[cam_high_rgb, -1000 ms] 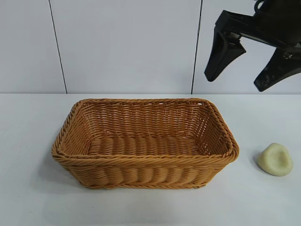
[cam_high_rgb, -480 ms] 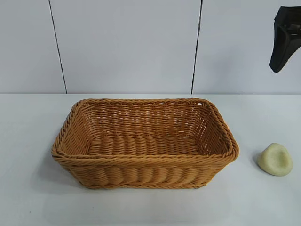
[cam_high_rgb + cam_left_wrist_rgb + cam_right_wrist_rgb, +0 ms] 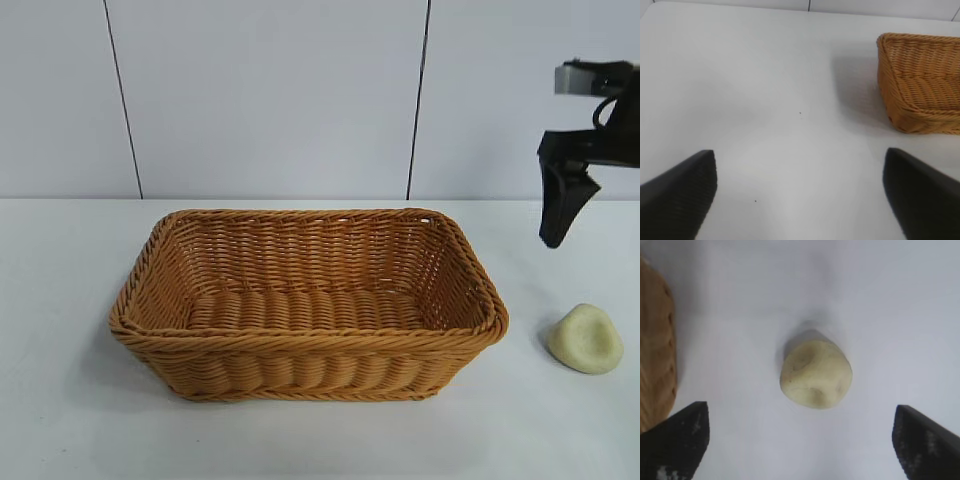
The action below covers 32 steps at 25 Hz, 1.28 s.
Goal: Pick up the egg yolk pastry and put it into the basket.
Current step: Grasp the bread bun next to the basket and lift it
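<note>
- Three views, one moment. Exterior view: the basket sits mid-table with nothing in it, and the pastry lies on the white table just beside the basket's right end — apart from it, not touching. The right gripper hangs in the air above the pastry at the frame's right edge; only one dark finger shows here, its tip well clear of the table.
- Left wrist view: the left gripper is parked over bare table off the basket's left end, jaws spread wide with nothing between them.
- Right wrist view: the right gripper looks straight down at the pastry, which lies on the table ahead of the gap, near its centre line. The jaws are spread far wider than the pastry and hold nothing; the basket's rim shows at one side.
- Step in hand, as it reads: the approach — the pick has not begun, and the pastry is untouched.
- The next move likely calls for a descent that brings the pastry fully between the fingers, then a gentle close, since the lump looks soft and rounded and could squash or roll aside.
</note>
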Each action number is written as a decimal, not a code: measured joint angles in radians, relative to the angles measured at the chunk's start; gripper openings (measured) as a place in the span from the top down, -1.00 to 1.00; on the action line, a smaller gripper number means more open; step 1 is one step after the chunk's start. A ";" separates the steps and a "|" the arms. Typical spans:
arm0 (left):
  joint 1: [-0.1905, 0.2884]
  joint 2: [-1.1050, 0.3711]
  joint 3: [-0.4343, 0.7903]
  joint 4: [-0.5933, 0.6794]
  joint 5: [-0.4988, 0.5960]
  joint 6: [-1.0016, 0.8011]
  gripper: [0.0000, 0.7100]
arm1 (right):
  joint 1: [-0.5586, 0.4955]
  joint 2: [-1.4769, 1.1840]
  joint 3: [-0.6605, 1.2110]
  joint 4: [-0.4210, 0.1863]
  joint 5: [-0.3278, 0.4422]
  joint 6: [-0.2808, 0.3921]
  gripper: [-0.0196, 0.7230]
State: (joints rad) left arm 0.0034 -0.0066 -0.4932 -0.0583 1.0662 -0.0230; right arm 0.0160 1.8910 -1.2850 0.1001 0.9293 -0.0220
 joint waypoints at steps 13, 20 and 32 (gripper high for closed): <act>0.000 0.000 0.000 0.000 0.000 0.001 -0.96 | 0.000 0.163 0.000 0.000 -0.043 0.007 -0.81; 0.000 0.000 0.000 0.000 0.000 0.001 -0.96 | 0.000 0.163 0.000 0.001 -0.050 0.008 -0.56; 0.000 0.000 0.000 0.000 0.000 0.001 -0.96 | 0.000 0.160 -0.001 0.001 -0.041 0.008 0.50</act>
State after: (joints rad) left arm 0.0034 -0.0066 -0.4932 -0.0583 1.0662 -0.0220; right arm 0.0160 2.0510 -1.2857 0.1012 0.8887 -0.0144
